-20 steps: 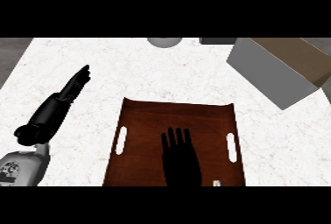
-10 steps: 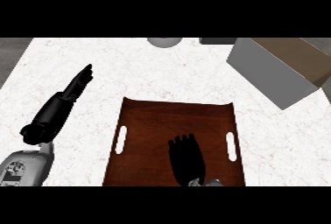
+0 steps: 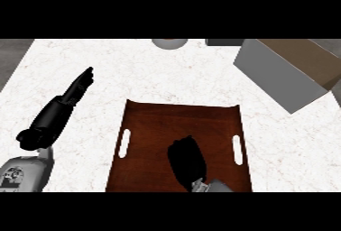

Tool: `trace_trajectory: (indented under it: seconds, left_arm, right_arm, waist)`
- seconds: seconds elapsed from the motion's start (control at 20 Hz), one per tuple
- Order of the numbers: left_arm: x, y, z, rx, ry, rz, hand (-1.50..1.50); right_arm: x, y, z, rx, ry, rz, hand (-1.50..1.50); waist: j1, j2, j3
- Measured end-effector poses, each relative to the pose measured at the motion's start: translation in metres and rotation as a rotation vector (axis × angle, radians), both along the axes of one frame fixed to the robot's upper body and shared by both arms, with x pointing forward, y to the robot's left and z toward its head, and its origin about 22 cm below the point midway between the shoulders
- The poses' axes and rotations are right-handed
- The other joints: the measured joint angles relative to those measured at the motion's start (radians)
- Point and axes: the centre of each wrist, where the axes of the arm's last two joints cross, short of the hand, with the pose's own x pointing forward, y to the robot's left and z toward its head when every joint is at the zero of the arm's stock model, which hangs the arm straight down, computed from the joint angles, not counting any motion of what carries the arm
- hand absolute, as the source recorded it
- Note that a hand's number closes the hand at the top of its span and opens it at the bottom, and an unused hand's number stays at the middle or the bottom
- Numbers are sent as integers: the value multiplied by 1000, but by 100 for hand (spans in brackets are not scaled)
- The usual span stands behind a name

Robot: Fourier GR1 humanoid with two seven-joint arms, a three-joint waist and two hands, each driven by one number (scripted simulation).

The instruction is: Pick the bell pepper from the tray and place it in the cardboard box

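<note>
The brown tray [image 3: 153, 122] with two white handle slots lies at the middle of the counter. My right hand [image 3: 186, 159] hangs over the tray's near right part as a compact black shape, with its wrist at the view's lower edge. No bell pepper shows anywhere on the tray; whatever lies under that hand is hidden. The cardboard box [image 3: 293, 67] stands at the far right, tilted, with a grey outer wall and a brown inside. My left hand [image 3: 78, 88] rests on the counter left of the tray, open, fingers straight and pointing away.
A grey round object [image 3: 169, 43] sits at the counter's far edge, with a dark block [image 3: 223, 42] beside it. White marbled counter [image 3: 166, 72] lies between the tray and the box.
My right hand has come forward so that its wrist shows and now looks shorter and more bunched than the long flat shape it was a second ago. The left hand has barely moved.
</note>
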Motion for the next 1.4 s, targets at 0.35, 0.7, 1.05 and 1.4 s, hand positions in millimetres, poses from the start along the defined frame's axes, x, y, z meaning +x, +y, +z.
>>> trace_trajectory:
  seconds: [0.35,0.7,1.05,1.4]
  left_arm:
    - [2,-13,0,-4,-11,-25,0]
    - [8,-11,2,3,-14,-37,0]
    - [3,-7,-1,0,-6,-17,0]
    - [5,0,-1,3,-7,-4,0]
  right_arm:
    - [76,-16,26,192,-20,-50,150]
    - [153,-32,73,355,-161,-50,150]
    - [181,-30,123,423,-345,-63,150]
    - [202,-62,176,600,-520,-351,150]
  waist:
    - [26,13,1]
    - [35,16,2]
    - [16,6,1]
    - [5,4,1]
